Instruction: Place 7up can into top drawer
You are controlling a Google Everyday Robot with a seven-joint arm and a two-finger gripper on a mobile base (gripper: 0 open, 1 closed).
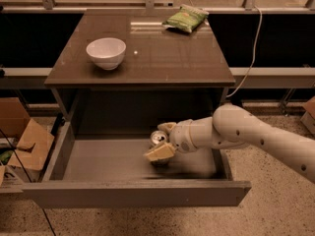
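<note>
The 7up can (158, 137) stands upright inside the open top drawer (106, 164), right of its middle; only its shiny metal top shows well. My gripper (163, 140) reaches in from the right on a white arm (246, 134). Its tan fingers (159, 153) sit on either side of the can, wide open. The can rests on the drawer's grey bottom. The drawer's flat front panel (138, 193) is pulled out toward the camera.
A white bowl (106, 52) sits on the brown table top (147, 58) at the left. A green chip bag (186, 17) lies at the back right. Cardboard boxes (24, 144) stand on the floor at the left. A cable (252, 53) hangs at the right.
</note>
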